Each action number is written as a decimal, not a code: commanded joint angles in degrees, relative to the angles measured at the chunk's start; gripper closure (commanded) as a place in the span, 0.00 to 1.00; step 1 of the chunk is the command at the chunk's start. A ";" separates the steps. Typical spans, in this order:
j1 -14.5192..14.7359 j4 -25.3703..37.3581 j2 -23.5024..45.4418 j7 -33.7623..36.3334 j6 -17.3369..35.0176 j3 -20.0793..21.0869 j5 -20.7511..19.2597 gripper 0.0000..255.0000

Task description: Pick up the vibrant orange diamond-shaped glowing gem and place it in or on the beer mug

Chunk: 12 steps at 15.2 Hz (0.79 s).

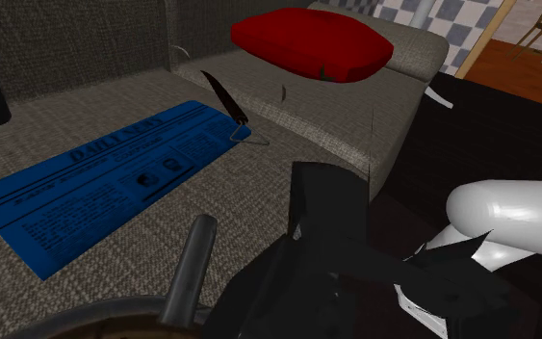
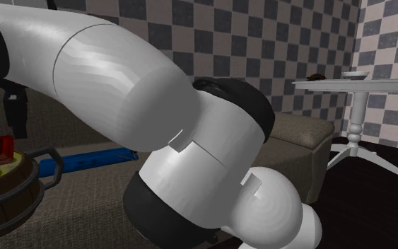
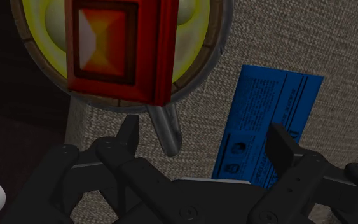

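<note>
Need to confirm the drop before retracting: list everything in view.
Gem: one, red frame, orange centre, on the mug's top.
Mug: one, brown, dark-banded, on the sofa.
Newspaper: one, blue, flat on the sofa beside the mug.
Cushion: one, red, on the sofa's far seat.
Feather-like object: one, dark, by the newspaper's far corner.
Sofa: one, grey fabric, bearing the above.
Table: one, white, beside the sofa, before a checkered wall.
Arm: one, white, dark joints.
Gripper: one, black, open, empty, near the mug's handle.
</note>
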 commanded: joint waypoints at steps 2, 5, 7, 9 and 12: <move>-1.03 4.68 1.94 1.26 -3.14 -0.46 -0.98 0.00; -2.42 9.53 3.92 2.57 -6.11 -0.39 -1.75 0.00; -2.42 9.52 3.92 2.57 -6.11 -0.40 -1.75 0.00; -2.42 9.53 3.92 2.57 -6.11 -0.39 -1.75 0.00; -2.42 9.53 3.92 2.57 -6.11 -0.39 -1.75 0.00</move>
